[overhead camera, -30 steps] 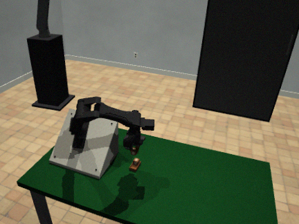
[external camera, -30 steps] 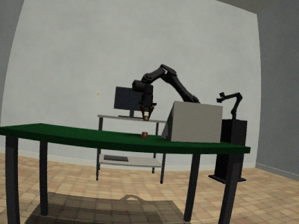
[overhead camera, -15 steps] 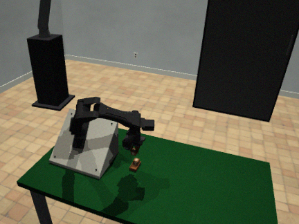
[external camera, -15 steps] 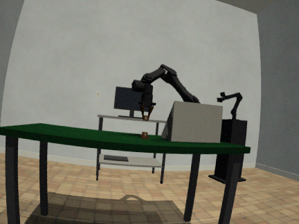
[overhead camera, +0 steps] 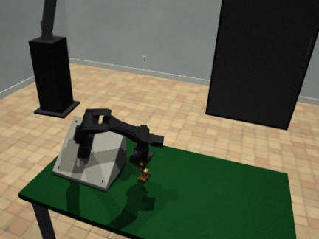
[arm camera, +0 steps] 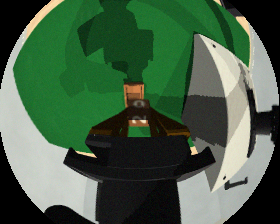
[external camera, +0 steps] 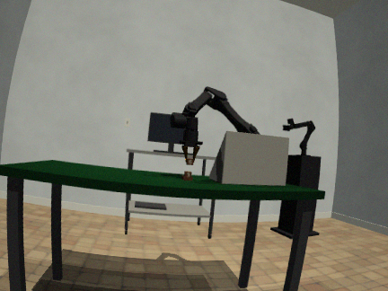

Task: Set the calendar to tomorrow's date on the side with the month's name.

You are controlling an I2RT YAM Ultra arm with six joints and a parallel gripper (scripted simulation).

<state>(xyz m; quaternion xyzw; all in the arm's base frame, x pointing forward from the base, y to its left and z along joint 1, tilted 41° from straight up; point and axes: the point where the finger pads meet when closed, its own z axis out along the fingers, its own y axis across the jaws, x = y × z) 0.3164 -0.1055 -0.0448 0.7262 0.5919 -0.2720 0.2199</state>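
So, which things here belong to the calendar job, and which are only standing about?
Job: end effector, the cube it holds, tray, table.
Standing about: cabinet, pedestal with second arm, monitor, bench.

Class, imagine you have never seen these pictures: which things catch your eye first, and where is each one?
The black arm reaches from its grey base over the green table. Its gripper hangs above the table, shut on a small cube, with the wooden calendar tray right below. Behind stands a tall dark cabinet.
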